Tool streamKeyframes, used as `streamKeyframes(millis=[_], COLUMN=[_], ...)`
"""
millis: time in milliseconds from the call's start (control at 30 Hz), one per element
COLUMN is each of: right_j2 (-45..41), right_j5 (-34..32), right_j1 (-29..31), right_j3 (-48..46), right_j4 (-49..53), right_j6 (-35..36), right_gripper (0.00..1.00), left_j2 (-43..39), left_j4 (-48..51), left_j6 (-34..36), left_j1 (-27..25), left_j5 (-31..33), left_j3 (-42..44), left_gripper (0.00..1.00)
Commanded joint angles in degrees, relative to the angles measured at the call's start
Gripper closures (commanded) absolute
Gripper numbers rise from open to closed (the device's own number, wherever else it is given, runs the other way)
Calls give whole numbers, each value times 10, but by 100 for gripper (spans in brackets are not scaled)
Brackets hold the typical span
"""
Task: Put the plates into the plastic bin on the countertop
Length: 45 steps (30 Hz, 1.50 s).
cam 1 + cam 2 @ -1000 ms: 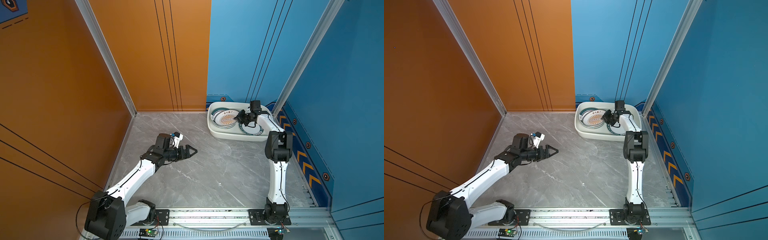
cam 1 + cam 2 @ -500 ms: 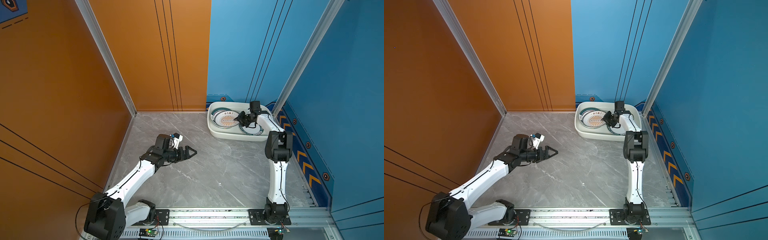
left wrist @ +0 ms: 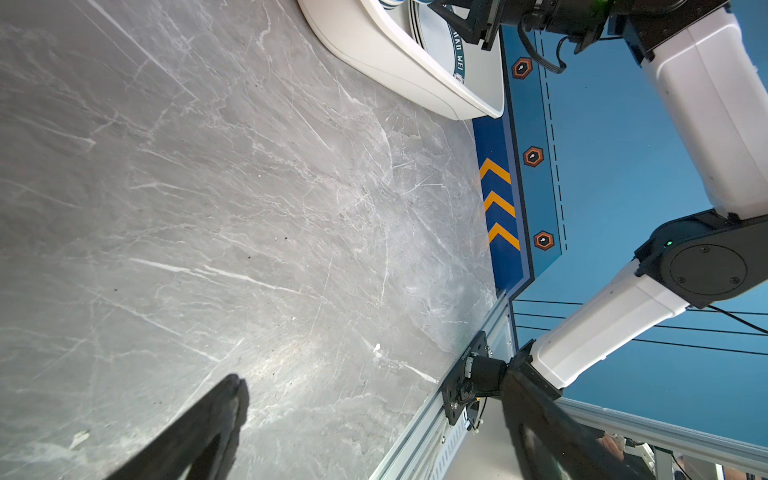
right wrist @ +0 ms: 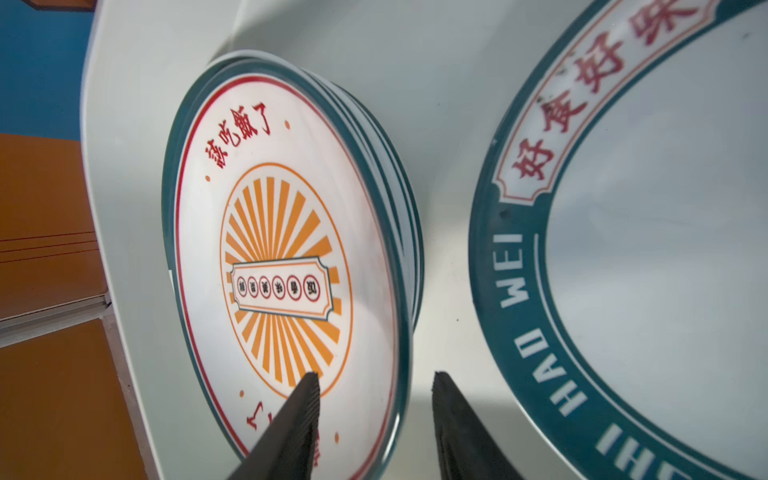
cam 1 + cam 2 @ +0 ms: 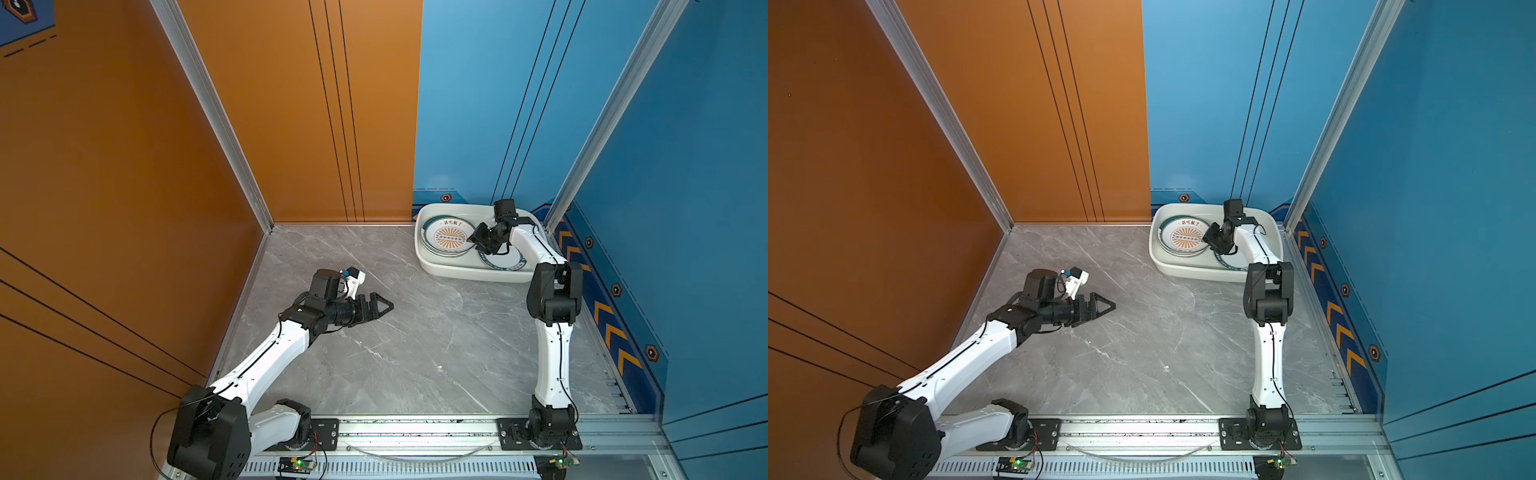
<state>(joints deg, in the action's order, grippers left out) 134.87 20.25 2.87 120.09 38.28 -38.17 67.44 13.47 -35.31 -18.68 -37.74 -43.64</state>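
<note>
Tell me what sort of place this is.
Probably a robot test booth, not a real kitchen: orange and blue panel walls in aluminium framing, two arms bolted to a rail, and a marble-look countertop holding a bin of plates.

The plastic bin (image 5: 457,272), a glossy white tub with rounded corners, stands on the grey, white-veined table (image 5: 415,332), directly beneath the right claw (image 4: 376,382). Inside it the plates (image 5: 1185,239) lie in two piles. The sunburst plate (image 4: 282,266) is white with a dark-green edge, a thin red ring, red characters and orange rays. It tops a stack of several plates, and its rim runs between the claw's parted fingers. On the claw's other side, just beside that stack, lies the lettered plate (image 4: 665,249). Its broad green rim reads HAO WEI, and red characters sit on a white banner.
</note>
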Motion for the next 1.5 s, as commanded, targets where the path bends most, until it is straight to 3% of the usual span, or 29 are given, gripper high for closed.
streamKeyframes(millis=[0,267,433,633,733,833,1033,1200,1333,1400,1467], right_j2=[11,25,-49,-210,-285,-365,-555,-666,-725,-741,-757], right_j5=[-38,-23,-41,-109,-121,-167,-263,-260,-272,-277,-274], right_j1=[12,27,30,34,31,29,12,-37,-62,-75,-89], right_j3=[20,45,16,-26,-72,-151,-402,-602,-762,-823,-874], right_j4=[36,25,-1,5,7,4,-73,-163,-275,-331,-395], right_j6=[23,16,42,115,143,172,220,249,284,289,277], right_gripper=[52,52,50,35,19,7,4,5,4,3,3], left_j2=[-15,-36,-58,-80,-93,-95,-107,-151,-127,-104,-74], left_j4=[19,45,58,72,45,38,40,-126,-296,-340,-401], left_j6=[16,32,50,73,87,102,177,208,280,314,292], left_j1=[7,15,35,68,73,80,85,88,94,111,140], left_j5=[-11,-5,26,113,155,194,344,463,562,563,536], left_j3=[8,13,11,-21,-27,-35,-12,111,219,234,253], left_gripper=[2,2,2,2,2,2,2,2,2,2,2])
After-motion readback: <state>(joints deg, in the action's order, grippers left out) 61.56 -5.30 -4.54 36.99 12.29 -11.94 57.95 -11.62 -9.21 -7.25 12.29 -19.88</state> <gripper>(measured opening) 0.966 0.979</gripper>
